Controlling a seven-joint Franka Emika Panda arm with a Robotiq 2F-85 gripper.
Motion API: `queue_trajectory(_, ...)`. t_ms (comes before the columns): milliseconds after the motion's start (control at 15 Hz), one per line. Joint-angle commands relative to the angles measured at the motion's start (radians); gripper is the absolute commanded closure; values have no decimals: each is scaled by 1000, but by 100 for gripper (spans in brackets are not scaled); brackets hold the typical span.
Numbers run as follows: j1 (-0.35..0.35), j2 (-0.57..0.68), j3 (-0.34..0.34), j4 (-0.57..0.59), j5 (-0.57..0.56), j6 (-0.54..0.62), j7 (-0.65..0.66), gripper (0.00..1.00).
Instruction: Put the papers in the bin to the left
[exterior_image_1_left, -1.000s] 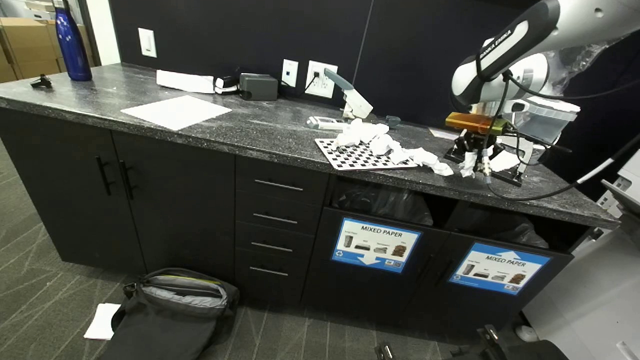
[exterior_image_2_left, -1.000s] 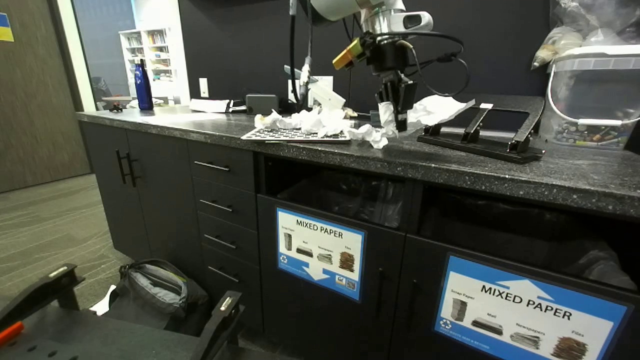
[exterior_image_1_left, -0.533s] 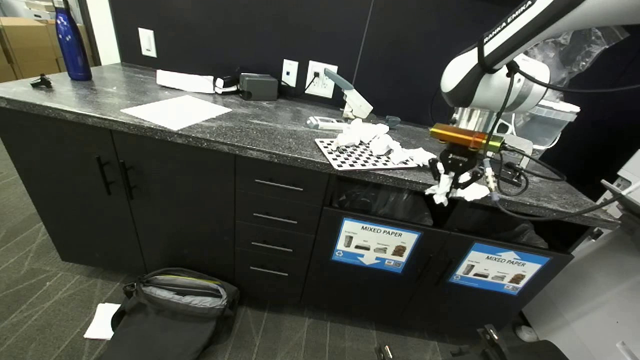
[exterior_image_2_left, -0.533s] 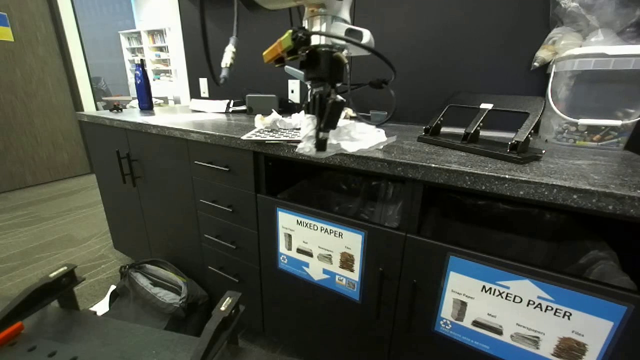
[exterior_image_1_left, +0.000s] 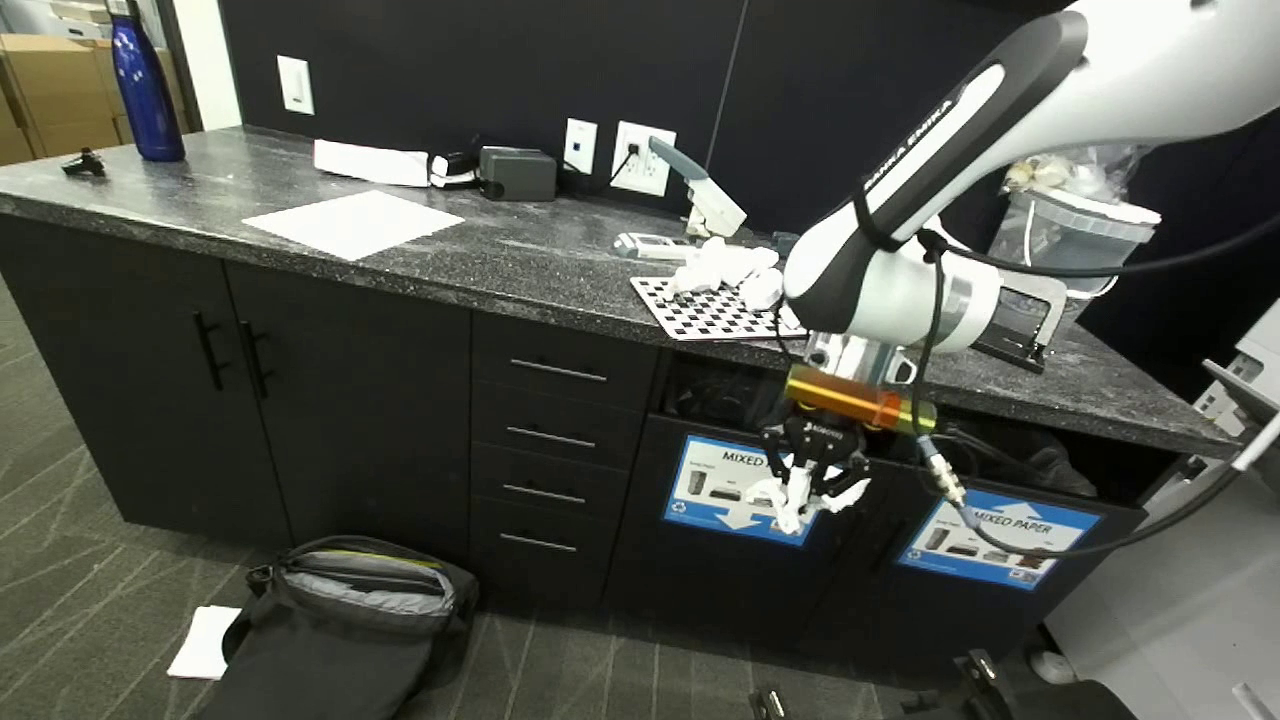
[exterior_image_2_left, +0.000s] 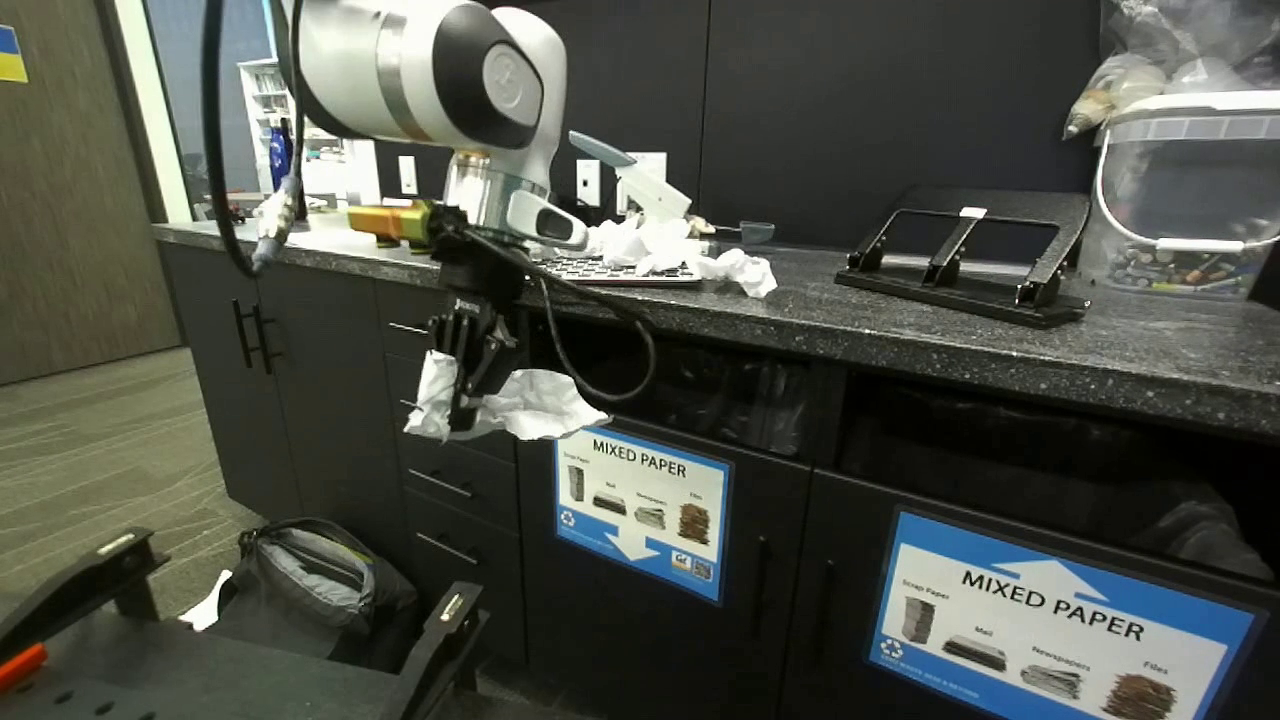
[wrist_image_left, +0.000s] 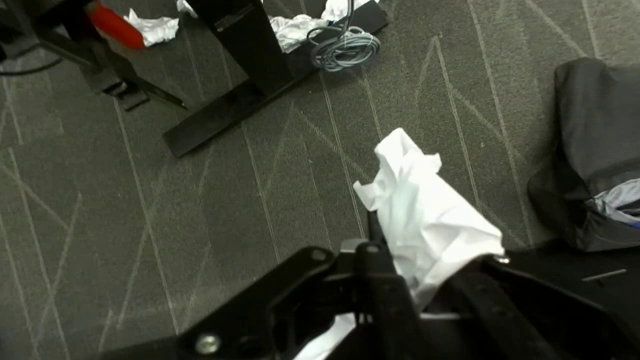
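My gripper (exterior_image_2_left: 465, 412) is shut on a crumpled white paper (exterior_image_2_left: 548, 405); the sheet sticks out on both sides of the fingers. In the wrist view this held paper (wrist_image_left: 430, 215) covers the fingertips, with floor behind it. The gripper hangs out in front of the counter, lower than its top. In an exterior view it overlaps the label of the left bin (exterior_image_1_left: 690, 570). That bin (exterior_image_2_left: 640, 625) has a dark front, a blue-and-white label and an open slot above with a plastic liner. More crumpled papers (exterior_image_1_left: 725, 265) lie on the counter, partly hidden by the arm.
A checkered board (exterior_image_1_left: 705, 318) lies beneath the loose papers. To the right stand a black stand (exterior_image_2_left: 960, 275) and a clear tub (exterior_image_2_left: 1180, 210). A second, similar bin (exterior_image_2_left: 850, 660) adjoins on the right. A dark bag (exterior_image_1_left: 340, 640) sits on the floor. The counter edge (exterior_image_2_left: 900, 340) overhangs both slots.
My gripper has carried the paper from above the counter out past its front edge and downward, to in front of the cabinet. The other papers on the counter look unchanged.
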Motion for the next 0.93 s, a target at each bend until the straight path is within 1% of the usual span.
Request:
queue_trajectory(0,78,111,-46,22,-153,208,33,92)
queue_trajectory(133,140,186,-111,40,-253,354,81,91)
queue_trajectory(267,230,263,-214,76,-332,481,125,91)
queue_trajectory(333,277,302,-267,102,-347,538,136,92)
queue_trajectory(400,315,343,-312,127,-340,602,137,92)
queue_trajectory(533,383,427,-390,183,-283,720,114,93)
queue_trajectory(600,408,463,-418,214,-243,768,96,92)
queue_trajectory(800,461,567,-479,298,-86,902,43,93)
queue_trajectory(867,459,603,-480,332,-27,931,23,93)
